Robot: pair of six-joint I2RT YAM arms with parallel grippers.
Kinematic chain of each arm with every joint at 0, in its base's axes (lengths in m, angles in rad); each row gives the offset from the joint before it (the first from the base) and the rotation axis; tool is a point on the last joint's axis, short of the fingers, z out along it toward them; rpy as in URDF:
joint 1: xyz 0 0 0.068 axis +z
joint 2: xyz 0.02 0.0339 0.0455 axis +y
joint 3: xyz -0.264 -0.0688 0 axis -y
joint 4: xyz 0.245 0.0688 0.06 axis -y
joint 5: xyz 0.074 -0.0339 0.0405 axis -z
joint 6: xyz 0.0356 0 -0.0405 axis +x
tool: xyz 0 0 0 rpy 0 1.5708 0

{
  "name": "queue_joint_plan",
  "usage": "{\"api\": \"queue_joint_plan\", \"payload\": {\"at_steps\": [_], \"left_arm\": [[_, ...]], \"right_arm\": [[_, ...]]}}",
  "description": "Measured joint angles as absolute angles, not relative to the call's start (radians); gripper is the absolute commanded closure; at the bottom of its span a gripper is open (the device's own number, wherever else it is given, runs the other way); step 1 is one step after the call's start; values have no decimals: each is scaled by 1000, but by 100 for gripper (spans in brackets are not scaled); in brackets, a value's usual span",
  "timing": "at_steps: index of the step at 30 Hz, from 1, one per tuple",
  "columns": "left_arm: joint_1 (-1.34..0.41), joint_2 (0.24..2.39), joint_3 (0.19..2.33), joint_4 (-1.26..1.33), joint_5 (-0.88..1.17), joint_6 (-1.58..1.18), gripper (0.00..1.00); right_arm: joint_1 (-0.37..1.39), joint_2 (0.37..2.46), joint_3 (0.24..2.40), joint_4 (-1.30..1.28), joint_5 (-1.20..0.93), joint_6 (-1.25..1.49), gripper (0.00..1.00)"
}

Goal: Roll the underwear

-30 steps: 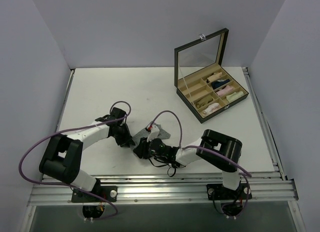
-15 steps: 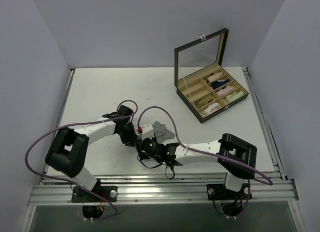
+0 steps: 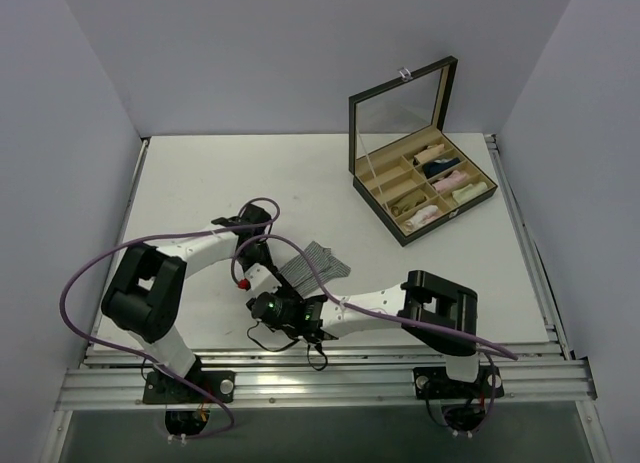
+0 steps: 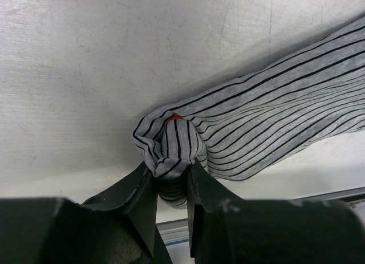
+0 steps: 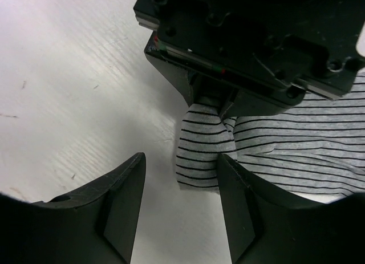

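Note:
The underwear [image 3: 318, 260] is grey cloth with dark pinstripes and lies on the white table, right of both grippers. In the left wrist view my left gripper [image 4: 171, 170] is shut on a bunched corner of the underwear [image 4: 274, 121], with a small reddish edge showing above the pinch. From above, the left gripper [image 3: 262, 255] sits at the cloth's left end. My right gripper [image 5: 181, 161] is open, its jaws wide apart on either side of the hanging striped corner [image 5: 199, 153], just below the left gripper's body. From above it [image 3: 255, 281] lies near the front.
An open dark box [image 3: 422, 188] with a mirrored lid stands at the back right, with small rolled garments in its compartments. Purple cables loop over both arms. The table's metal front rail [image 3: 320, 368] runs close in front of the right wrist.
The right wrist has swung left along the table's front. The left gripper has shifted slightly back and right with the cloth corner. The underwear now lies stretched out further right.

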State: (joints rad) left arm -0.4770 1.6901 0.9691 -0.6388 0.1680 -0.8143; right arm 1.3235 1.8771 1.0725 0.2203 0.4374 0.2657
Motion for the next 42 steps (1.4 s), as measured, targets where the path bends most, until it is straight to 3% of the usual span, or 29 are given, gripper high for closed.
{"api": "queue_joint_plan", "payload": {"at_steps": [27,30,31,32,37,40,42], "left_arm": [[-483,1773,1063,-741,170,-809,84],[-483,1776,1067,-746,171,-808,83],[-483,1776,1068,-748,171,-808,83],[-483,1776,1069,-749,171,-809,82],[-477,1753,1046,-734,170,-831,65],[-459,1722,1011,-714,172,-854,50],[-445,1706,995,-710,164,-861,47]], "right_arm": [[1338,1966,1117,191,588,128,55],[1338,1974,1117,210,588,133,68],[1338,1977,1117,216,588,137,85],[1337,1978,1115,218,586,147,90],[1317,1945,1045,307,544,230,99],[1260,1887,948,424,414,311,100],[1219,1863,891,509,323,366,100]]}}
